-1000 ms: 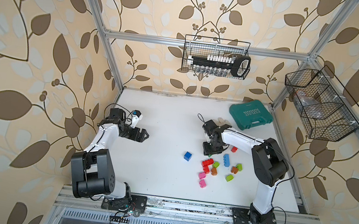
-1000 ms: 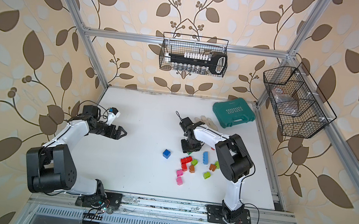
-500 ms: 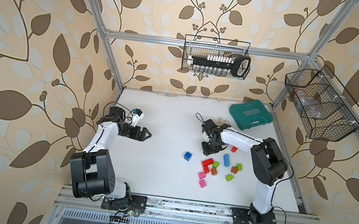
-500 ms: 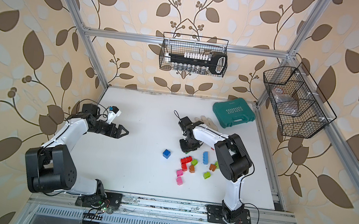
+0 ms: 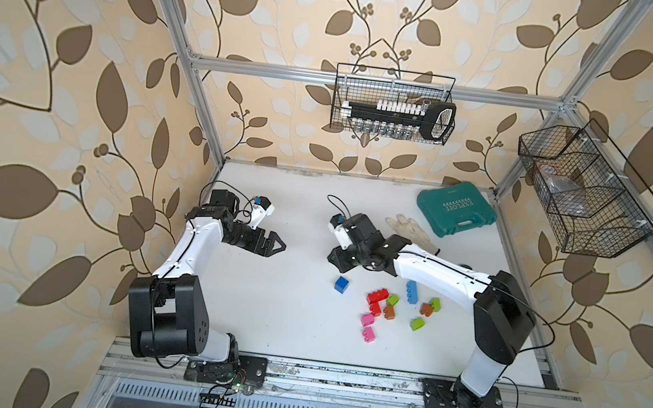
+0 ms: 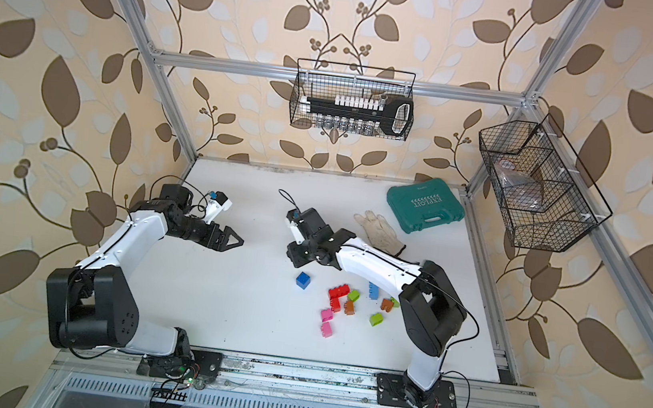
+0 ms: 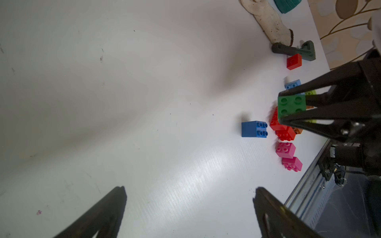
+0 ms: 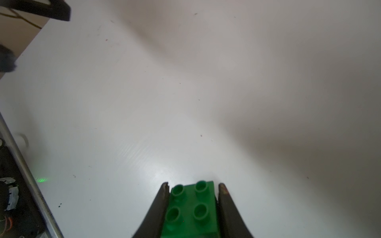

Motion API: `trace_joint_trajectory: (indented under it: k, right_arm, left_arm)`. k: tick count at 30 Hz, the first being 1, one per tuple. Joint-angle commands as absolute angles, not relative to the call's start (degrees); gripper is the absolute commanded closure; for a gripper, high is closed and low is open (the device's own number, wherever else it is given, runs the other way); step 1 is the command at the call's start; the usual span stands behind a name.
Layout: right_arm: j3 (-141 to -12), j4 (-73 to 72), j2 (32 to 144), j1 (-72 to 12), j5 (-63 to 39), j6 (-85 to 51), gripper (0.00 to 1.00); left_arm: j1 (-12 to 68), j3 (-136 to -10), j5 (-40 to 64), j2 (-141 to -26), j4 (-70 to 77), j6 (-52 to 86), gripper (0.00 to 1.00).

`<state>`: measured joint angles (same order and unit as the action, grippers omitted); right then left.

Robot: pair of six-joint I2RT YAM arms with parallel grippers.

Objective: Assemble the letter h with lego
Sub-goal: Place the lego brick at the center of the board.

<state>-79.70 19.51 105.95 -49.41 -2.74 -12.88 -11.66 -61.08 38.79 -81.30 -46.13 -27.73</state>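
Over the middle of the white tabletop (image 5: 262, 315), your right gripper (image 8: 193, 184) pinches a green brick (image 8: 191, 208) by its smooth side walls. It looks light, rigid and slick. The other bricks (image 5: 377, 297) lie front-right, and your left gripper (image 5: 276, 243) gapes empty.

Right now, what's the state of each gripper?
Left gripper: open, holding nothing.
Right gripper: shut on the green brick.

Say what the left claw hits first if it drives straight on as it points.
Can't be told for sure, either the bare white tabletop or the right claw, shut on the green brick: in a top view that claw lies straight ahead, but whether the left claw's path meets it or passes it by is unclear.
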Motion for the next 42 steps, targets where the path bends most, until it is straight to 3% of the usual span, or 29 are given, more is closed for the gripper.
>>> trace_joint_trajectory:
  k: [1, 7, 17, 26, 29, 36, 42]
  right_arm:
    - [-85.0, 12.5, 113.0, -55.9, -1.1, -11.2, 0.75]
    - [-86.4, 6.3, 122.4, -61.5, -1.9, -11.3, 0.75]
    - [-74.9, -5.2, 122.5, -61.8, -1.1, -11.2, 0.73]
    - [-64.4, -11.8, 117.7, -61.9, 0.2, -9.8, 0.59]
    - [-62.7, -11.4, 116.3, -61.8, 0.4, -9.4, 0.53]
    - [-62.4, -5.1, 107.3, -61.8, 3.4, -10.6, 0.50]
    - [-67.7, 14.5, 98.7, -56.0, 6.1, -12.9, 0.49]
  left_arm:
    - [-13.2, -63.0, 36.4, -81.7, -49.0, -27.5, 0.01]
    - [-14.1, -58.3, 27.4, -79.7, -44.3, -24.8, 0.01]
    - [-14.3, -58.1, 25.1, -80.2, -43.5, -23.2, 0.01]
    - [-14.2, -56.3, 24.8, -79.1, -41.8, -23.4, 0.01]
    - [-14.3, -56.6, 26.0, -79.4, -42.4, -23.6, 0.01]
    - [-14.2, -56.5, 27.8, -79.5, -42.2, -24.1, 0.01]
    - [-14.1, -56.6, 29.7, -80.1, -42.5, -24.5, 0.01]
